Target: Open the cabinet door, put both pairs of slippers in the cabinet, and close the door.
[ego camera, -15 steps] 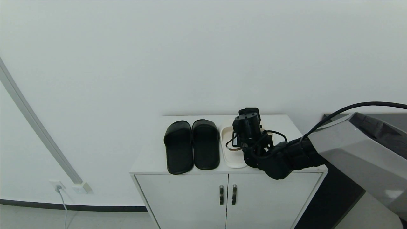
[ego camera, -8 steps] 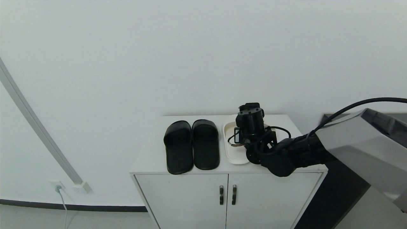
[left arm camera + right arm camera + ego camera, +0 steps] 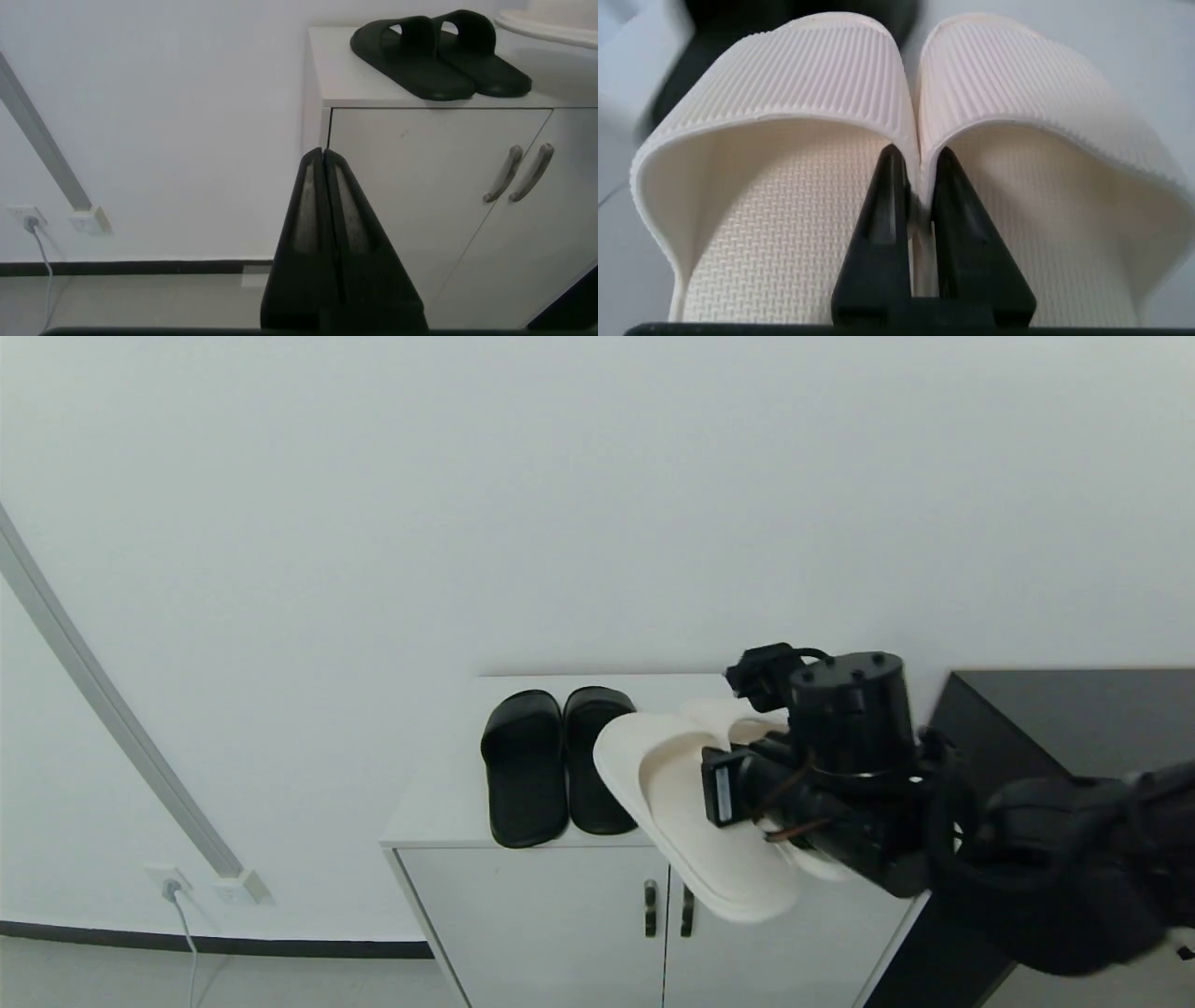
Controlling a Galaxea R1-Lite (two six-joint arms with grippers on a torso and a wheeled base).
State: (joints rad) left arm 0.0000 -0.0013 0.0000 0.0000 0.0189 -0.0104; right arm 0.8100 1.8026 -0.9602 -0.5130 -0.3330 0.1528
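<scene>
Hanging off the cabinet's left front corner: your left gripper [image 3: 322, 233] sits below the level of the cabinet [image 3: 439, 807] top and apart from it. Its fingers are pressed flat together with nothing between them.
Black slippers [image 3: 560, 765]: the pair lies side by side on the left half of the cabinet top, heels at the front edge, with nothing touching it.
Doors [image 3: 532, 924]: both are shut, and the two handles [image 3: 650, 907] stand side by side at the cabinet's centre seam.
White slippers [image 3: 681, 793]: this pair is lifted off the cabinet top and tilted. In the head view it overlaps the front edge and the top of the right door.
Right gripper [image 3: 913, 177]: it is over the cabinet's right half. Its jaws are almost closed, one finger inside each white slipper, pinching the two adjoining inner walls together so the pair comes as one.
Done so far: you have one pair in hand, and that is all.
Left to do: open a door, put in the white pair, fetch and put in the black pair, then close the door.
Your call: the door looks like the left gripper's job, since it is free.
</scene>
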